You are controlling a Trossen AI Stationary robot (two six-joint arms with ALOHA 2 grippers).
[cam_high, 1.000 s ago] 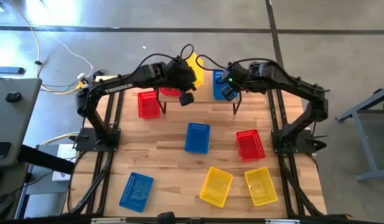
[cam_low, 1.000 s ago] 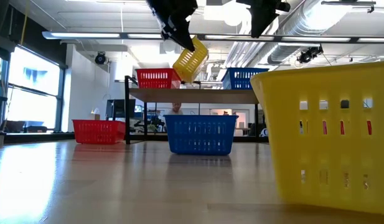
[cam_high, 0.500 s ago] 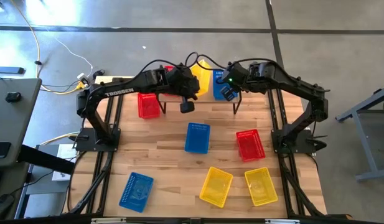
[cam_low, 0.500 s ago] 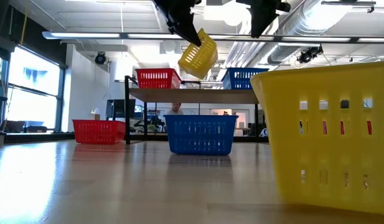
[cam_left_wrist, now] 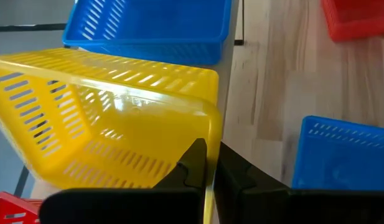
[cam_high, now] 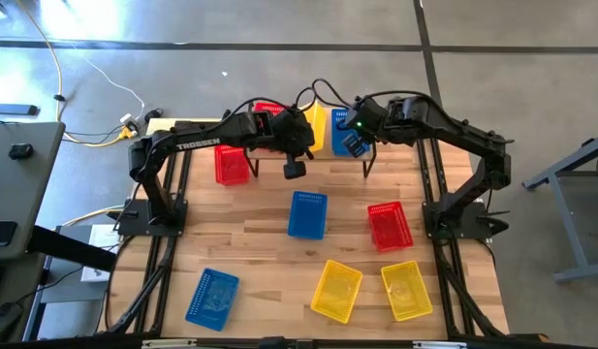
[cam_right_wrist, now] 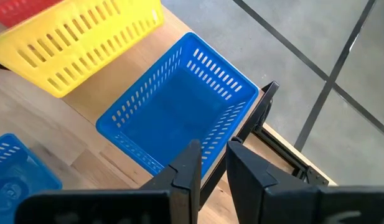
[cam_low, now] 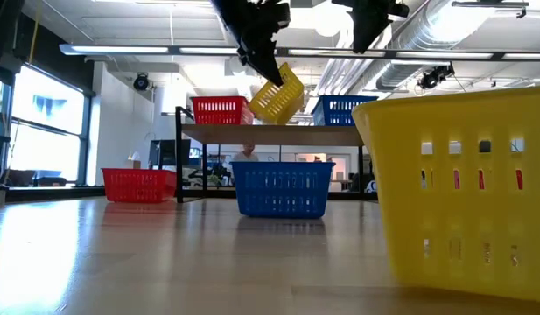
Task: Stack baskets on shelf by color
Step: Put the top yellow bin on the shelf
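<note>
My left gripper (cam_left_wrist: 207, 168) is shut on a yellow basket (cam_high: 316, 124), which it holds tilted on the middle of the shelf (cam_low: 270, 133). A red basket (cam_low: 219, 109) stands on the shelf's left part and a blue basket (cam_right_wrist: 179, 112) on its right part, both on their bases. My right gripper (cam_right_wrist: 211, 165) hovers above the blue basket's near rim with a narrow gap between its fingers, touching nothing. The other baskets stand on the tabletop. My left gripper pinches the yellow basket's rim (cam_left_wrist: 209, 127) at a corner of a perforated wall, one finger inside the basket and one outside. The fingers come from above, slanting down. The basket is tilted below them (cam_low: 277, 92), its lower edge resting on the shelf.
On the tabletop stand a red basket (cam_high: 231, 163) left of the shelf, a blue one (cam_high: 307, 213) in the middle, a red one (cam_high: 389, 225) to the right, two yellow ones (cam_high: 336, 289) (cam_high: 406, 289) and a blue one (cam_high: 212, 297) near the near edge.
My left gripper has moved the yellow basket a little toward the table's near edge, over the shelf's middle. The basket rose a little, then came down again, staying tilted. The right arm has kept still.
</note>
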